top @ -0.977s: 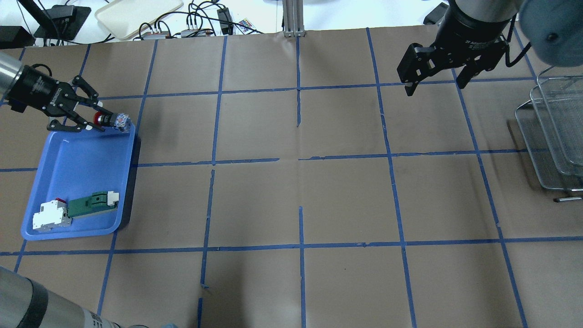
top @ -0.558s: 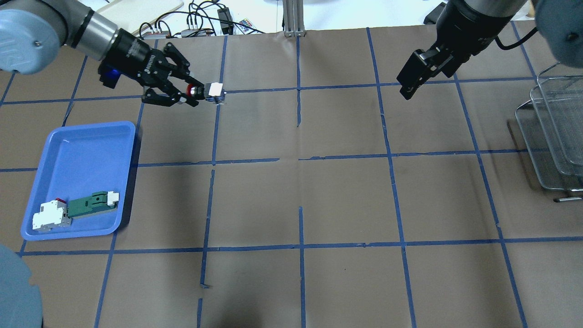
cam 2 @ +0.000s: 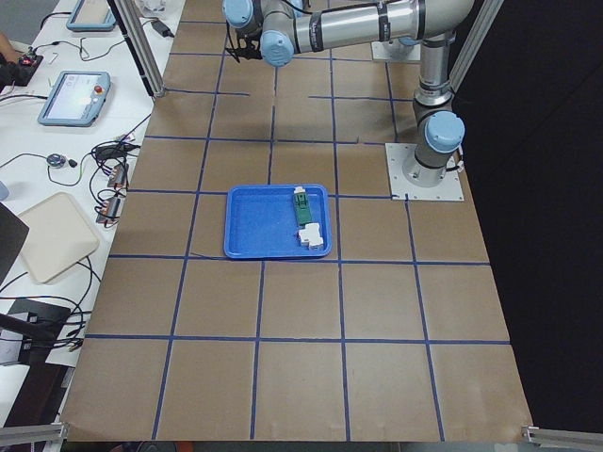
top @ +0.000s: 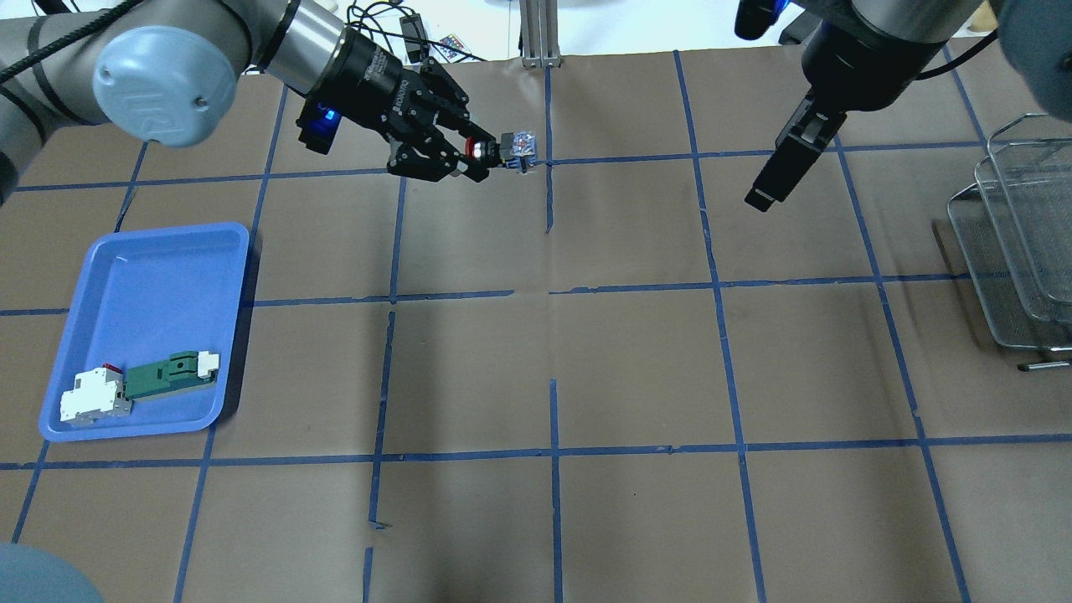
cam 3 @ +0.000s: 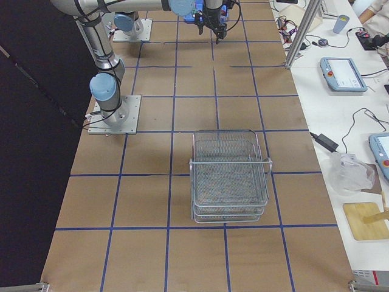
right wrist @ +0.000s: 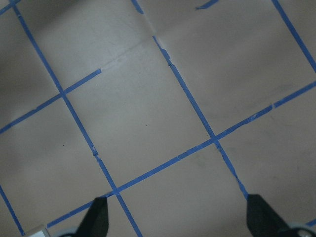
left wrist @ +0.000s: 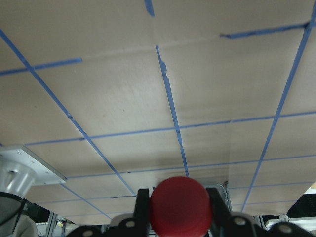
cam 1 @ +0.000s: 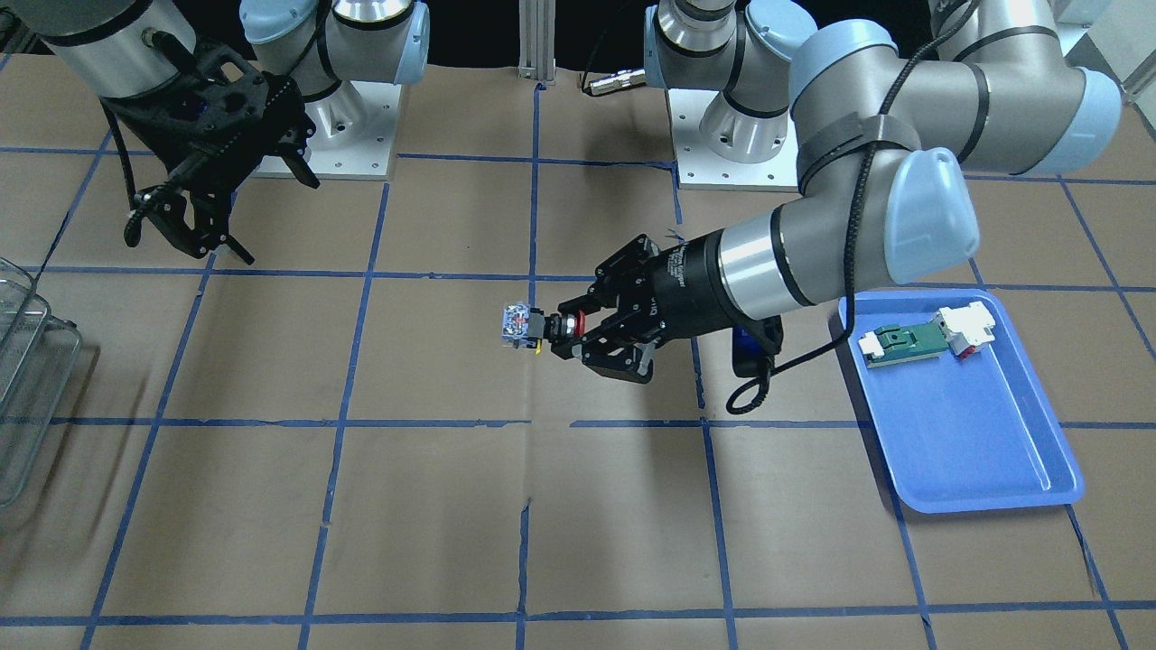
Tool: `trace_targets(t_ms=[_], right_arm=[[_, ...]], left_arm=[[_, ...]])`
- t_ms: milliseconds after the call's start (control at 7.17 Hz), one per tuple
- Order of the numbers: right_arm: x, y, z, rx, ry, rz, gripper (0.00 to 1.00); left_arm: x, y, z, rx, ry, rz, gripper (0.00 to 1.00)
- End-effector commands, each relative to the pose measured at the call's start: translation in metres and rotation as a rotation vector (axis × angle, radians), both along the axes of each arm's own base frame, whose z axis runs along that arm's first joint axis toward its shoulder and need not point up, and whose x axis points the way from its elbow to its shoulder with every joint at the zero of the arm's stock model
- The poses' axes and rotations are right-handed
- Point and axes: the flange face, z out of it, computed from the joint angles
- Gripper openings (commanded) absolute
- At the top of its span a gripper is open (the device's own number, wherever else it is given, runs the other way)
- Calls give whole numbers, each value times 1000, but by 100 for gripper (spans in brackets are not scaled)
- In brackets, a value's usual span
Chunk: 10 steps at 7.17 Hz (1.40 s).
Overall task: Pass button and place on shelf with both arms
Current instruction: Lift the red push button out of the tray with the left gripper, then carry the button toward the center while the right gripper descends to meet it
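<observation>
Left hand [cam 1: 571,332] is clamped on the button [cam 1: 522,325], its 2 fingers pinching the black collar just behind the red cap. The blue-and-white block sticks out free past the fingertips, toward the robot's right. In the left wrist view the red cap [left wrist: 180,205] sits squarely between the fingers. The button is held in the air above the bench [top: 636,368], near the middle tape line on the far side from the robot.

Right hand [right wrist: 180,219] holds nothing. Its fingers are spread wide in its own wrist view, and it hangs well apart from the button, pointing down at the bench rather than toward the other hand.

My reading is that the pass is being set up: the button is picked and presented, but the handover has not begun. The next move calls for the right hand to turn toward the left one and close on the free block. That end is short, so there is little room beside the left fingers, and the left hand should let go only once the right one has a firm hold.

Beyond the right hand, at the bench's right end, stands the wire shelf [cam 3: 230,176], where the button is to go. At the opposite end lies a blue tray [cam 1: 975,433] with a green-and-white part [top: 167,374] and a white block [top: 92,399], both away from the handover line. Only taped brown paper lies under the gap between the hands.
</observation>
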Motion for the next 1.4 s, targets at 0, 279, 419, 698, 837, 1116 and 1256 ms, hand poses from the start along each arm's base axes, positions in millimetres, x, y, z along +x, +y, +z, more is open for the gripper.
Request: trace_targets(t_ms=[0, 279, 419, 698, 837, 1116, 1256], right_arm=[[-2, 4, -8, -29, -44, 179, 100], [8, 3, -4, -68, -39, 191, 100], [22, 5, 0, -71, -62, 130, 100], [74, -2, -4, -133, -59, 153, 100], [81, -9, -10, -136, -58, 225, 100], [79, -9, -12, -132, -26, 306, 100], [81, -12, -16, -134, -27, 344, 100]], left_arm=[[-32, 7, 2, 11, 1, 8, 0], [-70, 13, 0, 14, -3, 23, 0], [-84, 20, 6, 11, 1, 51, 0], [-88, 37, -4, 23, -1, 53, 0], [-90, 37, -8, 11, 4, 69, 0], [-92, 37, -2, -8, 12, 88, 0], [-92, 38, -2, -8, 12, 86, 0]])
